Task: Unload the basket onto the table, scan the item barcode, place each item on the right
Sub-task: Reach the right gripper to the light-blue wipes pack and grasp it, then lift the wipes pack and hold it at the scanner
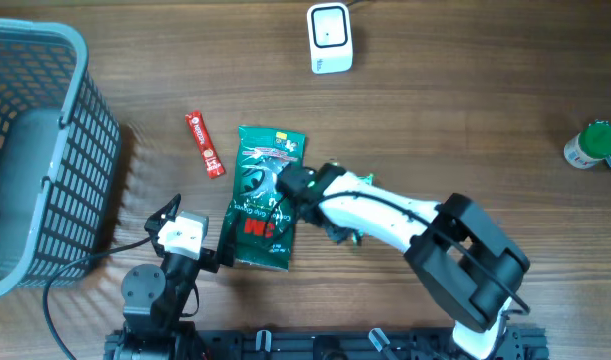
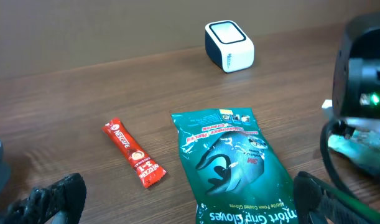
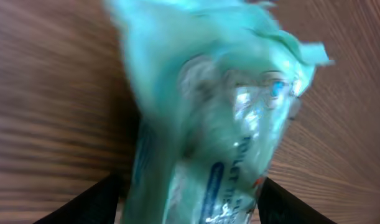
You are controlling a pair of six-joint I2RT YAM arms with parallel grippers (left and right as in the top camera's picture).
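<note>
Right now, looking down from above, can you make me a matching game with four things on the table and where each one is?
Things:
1. white scanner
2. red sachet
3. grey basket
4. green-capped bottle

Places, seen from overhead:
A. far right edge
B. just left of the green packet
C. left edge
D. top middle

Pairs: 1-D, 2-B, 3-C, 4-A

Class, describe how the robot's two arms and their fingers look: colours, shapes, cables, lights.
The right arm is a white link between chunky black joints, with a green light at the wrist. The left arm is black with a white wrist block and trailing black cable; its fingers are black.
</note>
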